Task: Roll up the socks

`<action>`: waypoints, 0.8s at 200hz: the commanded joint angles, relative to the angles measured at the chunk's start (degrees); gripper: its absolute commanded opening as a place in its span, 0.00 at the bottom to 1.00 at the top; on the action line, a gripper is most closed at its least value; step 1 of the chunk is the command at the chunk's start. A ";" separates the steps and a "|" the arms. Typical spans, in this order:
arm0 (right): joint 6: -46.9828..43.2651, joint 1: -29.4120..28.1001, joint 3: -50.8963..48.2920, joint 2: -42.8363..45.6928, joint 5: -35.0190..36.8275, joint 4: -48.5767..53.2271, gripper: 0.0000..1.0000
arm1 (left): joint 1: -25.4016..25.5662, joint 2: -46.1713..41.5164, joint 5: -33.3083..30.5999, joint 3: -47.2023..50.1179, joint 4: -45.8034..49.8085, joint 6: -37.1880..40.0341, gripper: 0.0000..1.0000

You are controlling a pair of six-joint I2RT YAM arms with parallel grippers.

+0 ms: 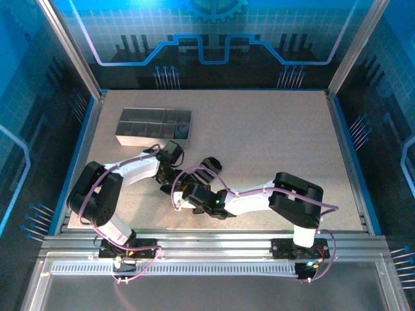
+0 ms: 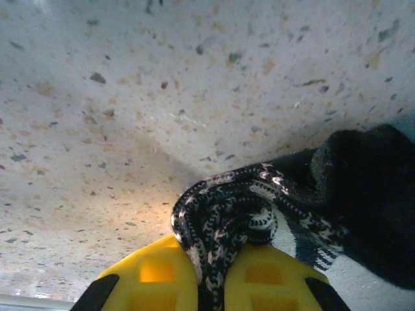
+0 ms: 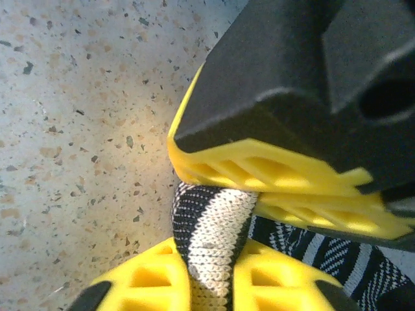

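Where the two arms meet over the middle of the table (image 1: 272, 123), both reach low and inward. The left arm (image 1: 130, 170) folds back at its elbow near the left edge, then runs rightward, with its wrist bent down toward the near side. The right arm (image 1: 253, 197) folds at the elbow above its base and lies stretched leftward, close over the surface. Left gripper (image 2: 211, 278): yellow fingers closed on a bunched fold of black-and-white knit. Right gripper (image 3: 211, 282): yellow fingers pressed on a rounded striped fold of the same fabric, a white band between black. The two grippers stand tip to tip. In the right wrist view the left gripper's yellow finger (image 3: 259, 165) lies just above that fold, touching or nearly touching it. Item: black sock (image 1: 209, 167) with thin white stripes, on the table just right of the left gripper and just beyond the right gripper. Long axis: diagonal, from the clamped end at the near left to the free end at the far right. The free, plain black end points toward the far right corner. In the left wrist view the black body (image 2: 369, 194) extends rightward from the pinched knit. Grey tray (image 1: 136, 137): far left, apart from the sock, with a bluish bundle (image 1: 183, 130) in its right end compartment, too small to identify.
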State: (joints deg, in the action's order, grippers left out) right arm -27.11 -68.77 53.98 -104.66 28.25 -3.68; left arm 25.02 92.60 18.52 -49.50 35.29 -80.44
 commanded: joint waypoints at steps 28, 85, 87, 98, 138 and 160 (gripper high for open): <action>8.59 5.33 0.92 -1.78 -13.39 8.22 0.00 | -1.08 -3.74 -0.59 3.59 3.18 -0.66 0.19; 17.88 13.76 2.41 -5.96 -39.25 15.54 0.00 | -10.21 -18.07 -0.35 8.45 3.48 0.25 0.82; 18.06 13.93 2.73 -6.29 -39.55 15.96 0.00 | -10.59 -18.31 -0.33 8.45 3.67 0.56 0.82; 18.70 14.68 3.48 -7.35 -41.81 17.36 0.00 | -12.27 -19.81 -0.29 8.50 4.48 2.81 0.82; 22.97 19.44 5.92 -11.13 -50.93 20.24 0.00 | -11.38 -23.73 2.98 11.10 -6.32 5.54 0.66; 24.71 22.13 7.39 -13.55 -55.78 21.89 0.00 | -9.12 -23.02 3.80 12.57 -11.95 6.44 0.58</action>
State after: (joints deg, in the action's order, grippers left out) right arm -6.39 -48.88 63.18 -111.13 -21.54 4.54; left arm 13.82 69.63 19.40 -38.89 30.44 -76.58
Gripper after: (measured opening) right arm 0.105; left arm 0.615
